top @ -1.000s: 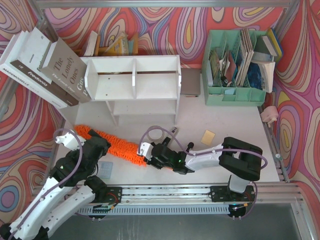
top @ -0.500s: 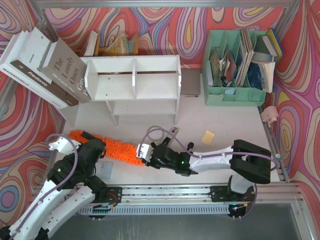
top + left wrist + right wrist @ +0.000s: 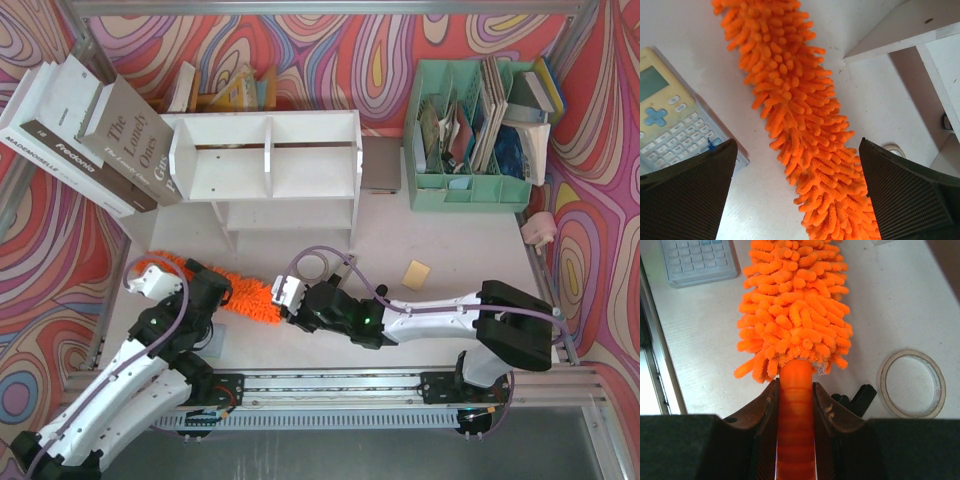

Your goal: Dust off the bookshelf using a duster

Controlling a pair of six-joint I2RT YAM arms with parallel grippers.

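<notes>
Though unclear from above, right pincer (image 3: 796, 390) clenched on duster (image 3: 795, 315) up close; left pincer (image 3: 797, 145) released.

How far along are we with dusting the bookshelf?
Done: the right gripper is shut on the handle of the duster. In hand: its fluffy head is down at the level of the table, in front of the bookshelf and apart from it, with the left gripper open above it. Left: raising the duster and wiping the shelves, which looks not yet begun.
</notes>
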